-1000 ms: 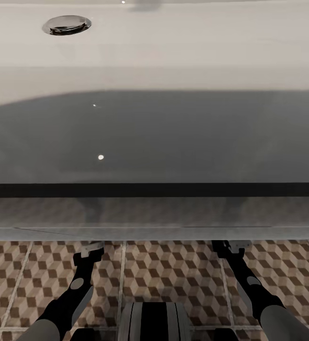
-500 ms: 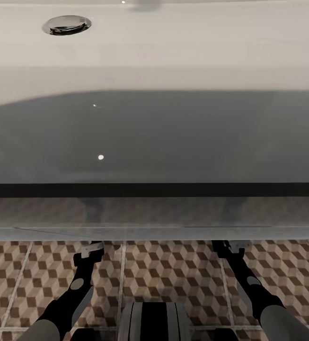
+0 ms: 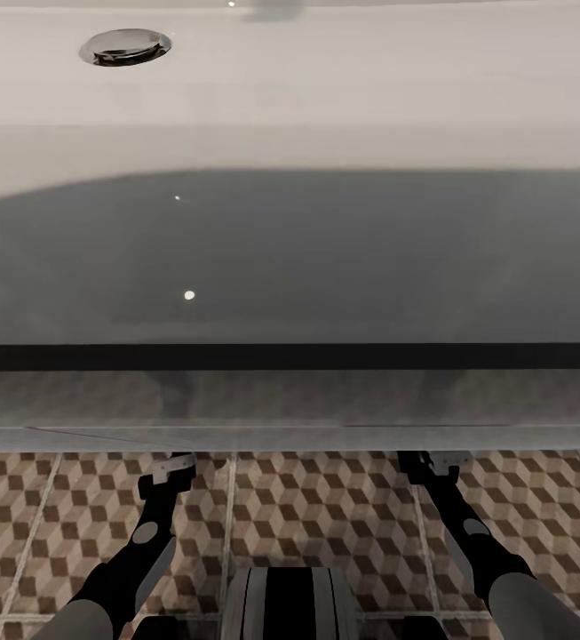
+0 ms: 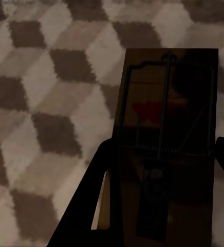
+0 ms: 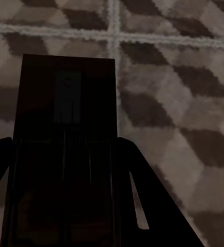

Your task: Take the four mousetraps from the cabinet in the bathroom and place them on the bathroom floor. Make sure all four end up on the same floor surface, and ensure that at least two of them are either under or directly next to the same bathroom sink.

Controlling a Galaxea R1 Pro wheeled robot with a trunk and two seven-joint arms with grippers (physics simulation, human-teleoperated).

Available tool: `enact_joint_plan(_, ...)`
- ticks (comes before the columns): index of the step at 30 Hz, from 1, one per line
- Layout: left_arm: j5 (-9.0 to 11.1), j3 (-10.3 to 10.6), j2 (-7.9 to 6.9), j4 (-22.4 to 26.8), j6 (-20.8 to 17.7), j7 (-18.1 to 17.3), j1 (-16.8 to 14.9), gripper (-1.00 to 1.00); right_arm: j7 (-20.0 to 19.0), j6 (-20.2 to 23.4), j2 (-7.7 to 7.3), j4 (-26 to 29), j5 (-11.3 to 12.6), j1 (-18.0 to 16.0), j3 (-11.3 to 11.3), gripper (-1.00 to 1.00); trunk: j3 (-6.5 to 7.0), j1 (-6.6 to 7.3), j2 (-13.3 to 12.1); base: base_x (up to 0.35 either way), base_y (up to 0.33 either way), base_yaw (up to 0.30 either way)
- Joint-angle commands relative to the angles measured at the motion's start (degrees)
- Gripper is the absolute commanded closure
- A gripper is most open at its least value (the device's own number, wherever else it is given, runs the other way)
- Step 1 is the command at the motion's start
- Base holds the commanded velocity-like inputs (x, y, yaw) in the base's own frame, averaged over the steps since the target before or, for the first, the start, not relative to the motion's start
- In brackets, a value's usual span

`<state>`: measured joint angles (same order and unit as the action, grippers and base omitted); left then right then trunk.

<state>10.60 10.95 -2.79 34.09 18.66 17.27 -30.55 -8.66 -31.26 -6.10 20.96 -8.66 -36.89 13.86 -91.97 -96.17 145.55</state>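
Each gripper, left (image 4: 163,170) and right (image 5: 66,175), clamps a flat dark-brown mousetrap (image 4: 166,128) (image 5: 66,134) lengthwise between its fingers, cube-patterned tile floor (image 4: 45,103) just beyond.

The wide white rectangular sink (image 3: 290,98) lies ahead, above the cube-patterned tiled floor (image 3: 325,507); both arms reach beneath its front edge; a flat dark-brown mousetrap (image 4: 166,149) sits between the left gripper's (image 4: 163,170) fingers, another mousetrap (image 5: 66,154) between the right gripper's (image 5: 66,170).

Cube-patterned tile floor (image 3: 325,507), pale grout

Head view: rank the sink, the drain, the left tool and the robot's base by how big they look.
1. sink
2. robot's base
3. and 4. drain and left tool: near equal, unranked. The tool's tips hide under the sink's edge.
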Motion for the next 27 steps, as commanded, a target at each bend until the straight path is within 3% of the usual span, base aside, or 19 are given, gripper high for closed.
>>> enact_joint_plan(1,0.6,0.5,-0.06,0.0,0.2,0.4,0.0,1.00,-0.3,-0.2,0.04,0.0,-0.5,0.0,0.5,1.00,-0.03,0.01,0.0,0.000,0.000,0.000)
enact_joint_plan(11,0.6,0.5,0.93,0.4,0.2,0.6,0.0,1.00,-0.3,-0.1,0.04,0.0,-0.4,-0.1,0.5,1.00,-0.03,0.01,0.0,0.000,0.000,0.000)
enact_joint_plan(27,0.6,0.5,1.11,0.5,0.2,0.3,0.0,1.00,-0.3,0.0,0.09,0.0,-0.4,0.0,0.5,1.00,-0.03,0.01,0.0,0.000,0.000,0.000)
